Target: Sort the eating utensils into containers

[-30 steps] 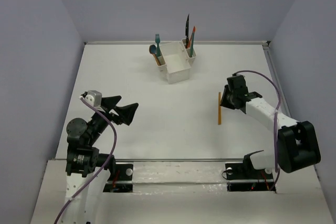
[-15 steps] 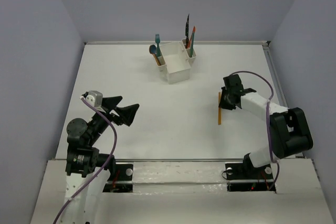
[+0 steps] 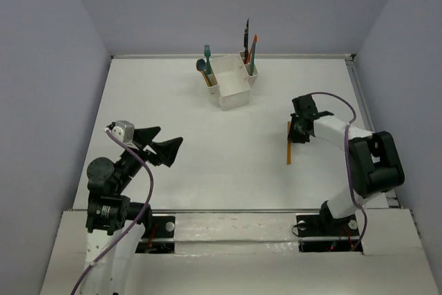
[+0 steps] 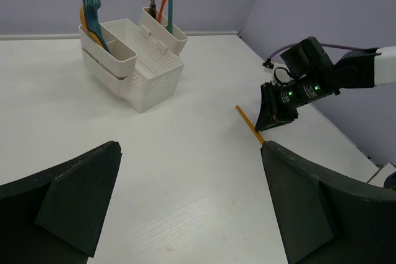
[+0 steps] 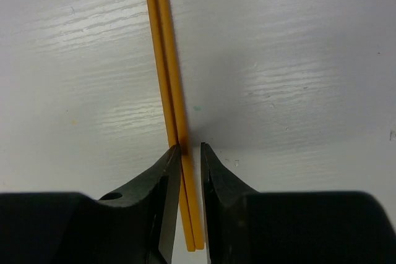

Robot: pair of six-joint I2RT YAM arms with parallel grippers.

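A pair of thin orange sticks (image 5: 167,60) lies side by side on the table, also seen in the top view (image 3: 289,151). My right gripper (image 5: 190,148) is down over their middle. Its jaws straddle only the right stick, barely apart: the left finger touches and a slim gap shows on the right. The white caddy (image 3: 230,94) stands at the back. Its left slot holds the teal fork (image 3: 206,52) and blue spoon (image 3: 201,65). Its right slot holds the dark knife (image 3: 245,32) and orange knife (image 3: 253,45). My left gripper (image 3: 170,134) is open and empty.
The caddy's large middle compartment (image 4: 154,60) has nothing in it. The right arm's purple cable (image 3: 349,112) loops above its wrist. Grey walls close in the table on three sides, and a rail runs along the right edge (image 3: 359,94).
The right arm has folded in and its gripper has shifted slightly left and back onto the middle of the orange sticks. The left arm has not moved.
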